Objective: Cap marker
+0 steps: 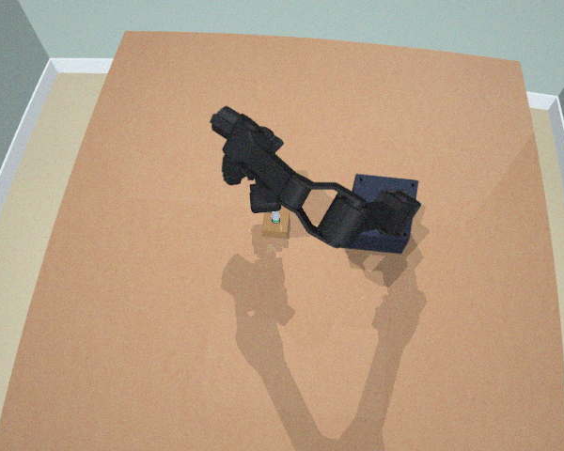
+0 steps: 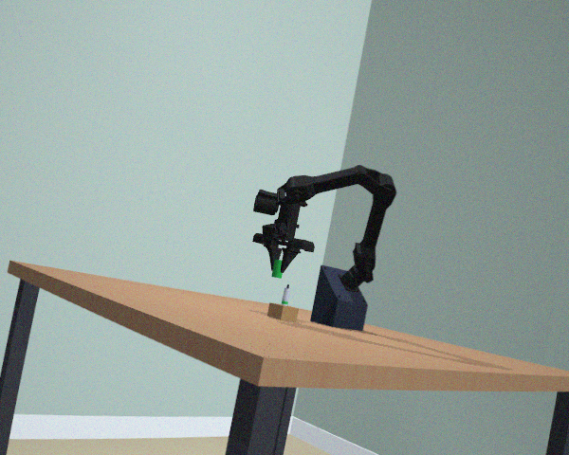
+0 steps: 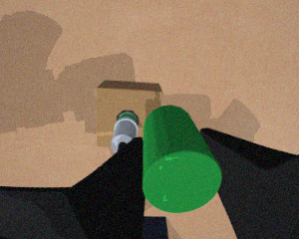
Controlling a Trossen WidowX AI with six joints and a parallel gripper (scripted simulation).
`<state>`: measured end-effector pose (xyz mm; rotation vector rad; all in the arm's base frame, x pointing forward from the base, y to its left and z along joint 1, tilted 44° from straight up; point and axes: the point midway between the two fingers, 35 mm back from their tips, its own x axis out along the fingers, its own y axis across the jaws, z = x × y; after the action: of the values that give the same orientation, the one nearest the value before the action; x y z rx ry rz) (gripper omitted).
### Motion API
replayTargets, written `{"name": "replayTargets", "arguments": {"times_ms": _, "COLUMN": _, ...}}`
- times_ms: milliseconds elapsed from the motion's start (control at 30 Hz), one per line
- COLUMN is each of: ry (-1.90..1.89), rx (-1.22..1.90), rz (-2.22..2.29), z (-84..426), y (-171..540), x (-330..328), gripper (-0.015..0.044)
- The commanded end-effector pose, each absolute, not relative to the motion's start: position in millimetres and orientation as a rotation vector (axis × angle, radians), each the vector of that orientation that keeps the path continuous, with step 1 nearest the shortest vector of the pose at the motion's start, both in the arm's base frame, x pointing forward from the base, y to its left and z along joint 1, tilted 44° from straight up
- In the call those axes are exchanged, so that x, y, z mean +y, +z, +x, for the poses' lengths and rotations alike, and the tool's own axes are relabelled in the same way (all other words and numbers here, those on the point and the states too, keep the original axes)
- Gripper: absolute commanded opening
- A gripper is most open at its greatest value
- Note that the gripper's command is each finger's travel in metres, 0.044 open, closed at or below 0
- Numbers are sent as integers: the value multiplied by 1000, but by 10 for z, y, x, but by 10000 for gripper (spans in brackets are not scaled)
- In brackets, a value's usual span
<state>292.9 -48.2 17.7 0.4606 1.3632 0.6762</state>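
Exterior view is showing the biggest thing first, the wooden table [image 2: 187, 323], with the dark arm base [image 2: 338, 304] sitting on it and the arm arching up and over toward the holder block [image 2: 283, 311]. Going smaller, the gripper [image 2: 280, 264] is pointing straight down and hanging above the block, and its fingers are clamping about a third of the way open on the green cap [image 2: 276, 269], gripping the upper part so the lower end is sticking out underneath. The marker [image 2: 285, 295] is standing upright in the block, its dark tip pointing up, and the cap is hovering above it with a clear gap, sitting a touch to the left in this view, so it's not lined up yet as far as I can tell. Wrist view is telling the same story, cap in front and marker just beside it off to the left. My guess is the cap is light, stiff plastic and probably a bit slick, so squeezing its sides up high like this seems right, keeping the open end free. Pushing down off-centre could be tipping the cap in the fingers or jamming it on the tip.
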Motion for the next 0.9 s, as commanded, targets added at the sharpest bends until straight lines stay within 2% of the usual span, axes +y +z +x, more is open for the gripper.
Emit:
{"name": "replayTargets", "arguments": {"times_ms": 0, "ry": 677, "rx": 1359, "rz": 466, "z": 2845, "y": 273, "x": -411, "gripper": 0}}
{"name": "replayTargets", "arguments": {"times_ms": 300, "ry": 677, "rx": 1360, "rz": 467, "z": 2679, "y": 391, "x": -304, "gripper": 0}}
{"name": "replayTargets", "arguments": {"times_ms": 867, "ry": 677, "rx": 1360, "rz": 467, "z": 2696, "y": 271, "x": -192, "gripper": 0}}
